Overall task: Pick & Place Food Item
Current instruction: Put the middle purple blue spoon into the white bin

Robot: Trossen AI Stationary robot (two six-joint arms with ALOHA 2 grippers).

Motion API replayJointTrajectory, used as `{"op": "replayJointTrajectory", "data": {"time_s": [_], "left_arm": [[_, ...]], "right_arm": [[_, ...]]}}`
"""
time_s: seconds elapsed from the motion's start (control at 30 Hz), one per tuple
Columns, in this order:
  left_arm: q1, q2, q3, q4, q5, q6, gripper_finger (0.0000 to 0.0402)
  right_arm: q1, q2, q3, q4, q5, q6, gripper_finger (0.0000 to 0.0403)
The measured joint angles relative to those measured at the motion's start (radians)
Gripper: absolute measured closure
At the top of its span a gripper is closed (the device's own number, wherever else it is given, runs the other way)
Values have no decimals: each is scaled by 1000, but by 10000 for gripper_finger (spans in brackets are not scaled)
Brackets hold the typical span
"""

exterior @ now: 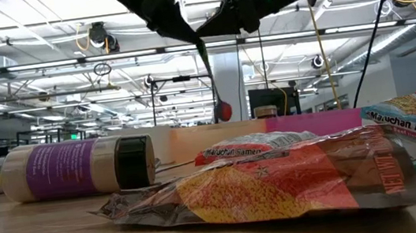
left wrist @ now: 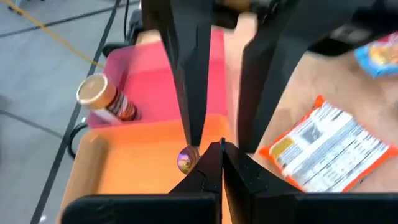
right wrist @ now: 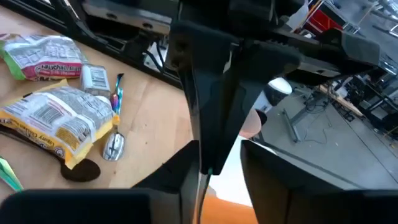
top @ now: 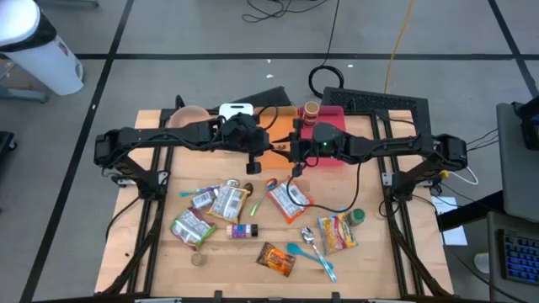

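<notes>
The right tool point(top: 296, 171) hangs over the back middle of the surface point(top: 160, 252), fingers tilted well over to the side. They stand apart with nothing between them, so it is released. Under the tips of the left tool's fingers hangs a spoon, above the floor of the orange tray point(left wrist: 124, 162). In the low view the same spoon point(exterior: 223, 112) shows as a reddish head at the end of its thin dark handle, clear of the surface. It is long and hangs with its head down.

The left tool point(left wrist: 221, 149) is clenched, its two fingers pressed together on the spoon's handle, and it hangs close beside the right tool over the same tray, pointing down at a slant.

The pink tray point(left wrist: 149, 81) lies next to the orange one and holds a gold-capped jar point(left wrist: 102, 99) standing upright. An orange-edged noodle packet point(left wrist: 329, 146) lies flat on the surface nearby.
</notes>
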Motion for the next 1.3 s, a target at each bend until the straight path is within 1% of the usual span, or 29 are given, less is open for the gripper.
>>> {"op": "replayJointTrajectory", "data": {"time_s": [0.17,0.37,0.47,0.6,0.77,0.93,1.0,1.17,1.3], "left_arm": [[0,0,0,-30,-31,4,401],[0,-10,0,-78,-138,25,401],[6,-41,0,-116,-178,46,401],[21,-106,1,-187,-198,60,401],[63,-189,1,-293,-203,60,401],[112,-202,0,-384,-200,53,401],[129,-202,-11,-388,-191,56,401],[178,-187,-60,-359,-106,74,401],[212,-189,-106,-319,-99,89,401]], "right_arm": [[0,0,0,0,2,0,249],[-1,0,0,-10,4,1,214],[-9,0,0,-14,4,1,204],[-34,0,-1,-26,5,11,196],[-60,0,-1,-37,0,35,196],[-73,1,-1,-42,-56,35,193],[-78,1,-10,-42,-77,35,188],[-88,2,-76,25,-76,59,176],[-97,2,-133,94,-76,99,167]]}}
